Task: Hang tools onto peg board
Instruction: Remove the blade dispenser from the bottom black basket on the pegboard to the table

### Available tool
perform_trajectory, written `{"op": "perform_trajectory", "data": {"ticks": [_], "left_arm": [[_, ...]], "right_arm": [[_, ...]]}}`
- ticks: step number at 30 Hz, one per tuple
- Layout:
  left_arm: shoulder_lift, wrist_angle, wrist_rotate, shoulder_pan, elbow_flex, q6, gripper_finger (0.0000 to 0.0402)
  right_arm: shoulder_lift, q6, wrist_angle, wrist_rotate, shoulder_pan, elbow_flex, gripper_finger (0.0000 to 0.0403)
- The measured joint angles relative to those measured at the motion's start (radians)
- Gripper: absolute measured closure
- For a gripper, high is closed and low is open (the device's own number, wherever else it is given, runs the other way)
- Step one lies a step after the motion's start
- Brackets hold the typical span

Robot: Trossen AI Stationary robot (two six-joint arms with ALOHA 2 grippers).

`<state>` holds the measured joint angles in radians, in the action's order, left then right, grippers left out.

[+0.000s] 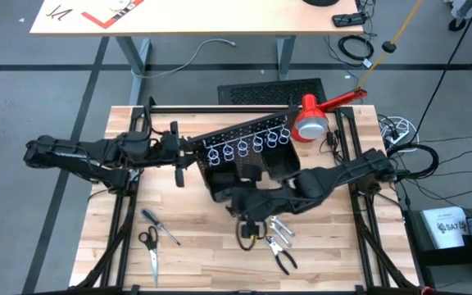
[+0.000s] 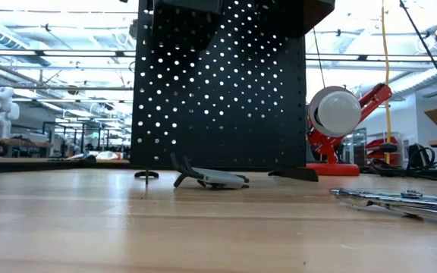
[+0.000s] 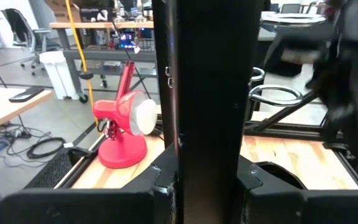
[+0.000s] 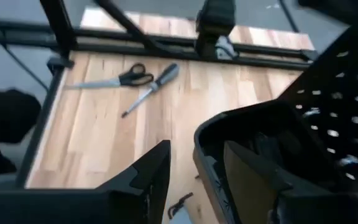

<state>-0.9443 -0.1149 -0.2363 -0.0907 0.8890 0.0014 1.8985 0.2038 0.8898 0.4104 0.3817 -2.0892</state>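
Matt black perforated peg board [image 2: 218,91]; pale wood table [image 1: 211,262], smooth.

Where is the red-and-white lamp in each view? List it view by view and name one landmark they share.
High view: the lamp stands at the table's far edge, right of the peg board.
Low view: right of the peg board, the lamp faces the camera.
Left wrist view: the lamp shows left of the dark upright board edge.
Right wrist view: not in it.
Shared landmark: the peg board.
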Motion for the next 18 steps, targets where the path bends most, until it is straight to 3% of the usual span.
{"op": "perform_trajectory", "data": {"ticks": [8,14,18], "left_arm": [[-0.001,0.013,-0.035,-0.046,0.0,0.032,0.0331],[-0.002,0.017,-0.066,-0.07,-0.001,0.049,0.0331],[-0.008,0.017,-0.1,-0.085,-0.001,0.053,0.0331]], "right_arm": [[0.003,0.14,0.094,0.076,0.086,0.0,0.0278],[0.053,0.174,0.077,0.292,0.133,0.0,0.0287],[0.108,0.167,0.038,0.325,0.106,0.0,0.0285]]}}
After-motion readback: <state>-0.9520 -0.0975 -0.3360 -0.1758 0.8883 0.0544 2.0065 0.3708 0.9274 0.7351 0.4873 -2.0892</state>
